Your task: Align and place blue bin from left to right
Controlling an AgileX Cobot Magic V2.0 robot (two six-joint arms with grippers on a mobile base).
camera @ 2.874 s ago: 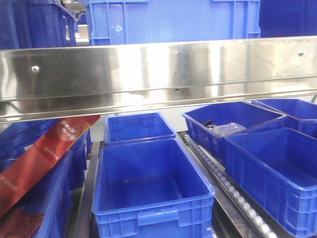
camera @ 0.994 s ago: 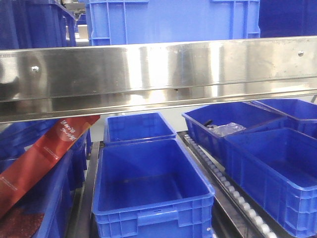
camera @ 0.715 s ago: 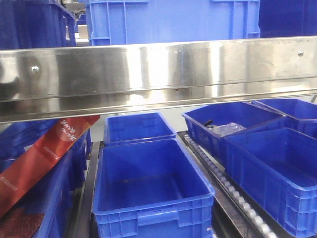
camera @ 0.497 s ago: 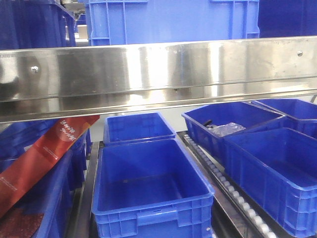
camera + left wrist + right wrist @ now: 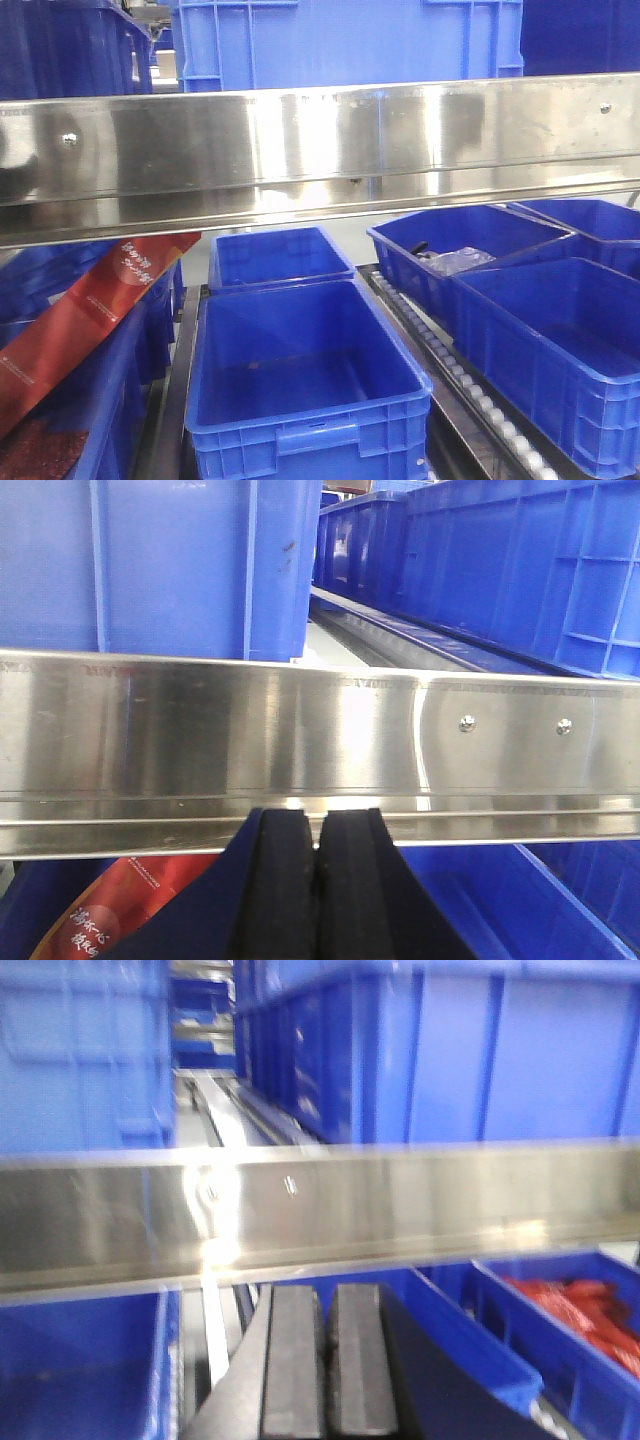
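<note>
Only wrist views show tools, left tool (image 5: 317, 880) closed, right tool (image 5: 325, 1360) closed.

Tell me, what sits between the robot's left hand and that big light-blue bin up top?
The left wrist view shows a steel shelf rail crossing between the closed left hand and the blue bin.

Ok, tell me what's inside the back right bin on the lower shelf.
The back right bin holds a crumpled clear plastic bag and a small dark item near its left wall. Its near floor is hidden behind the front bin.
</note>
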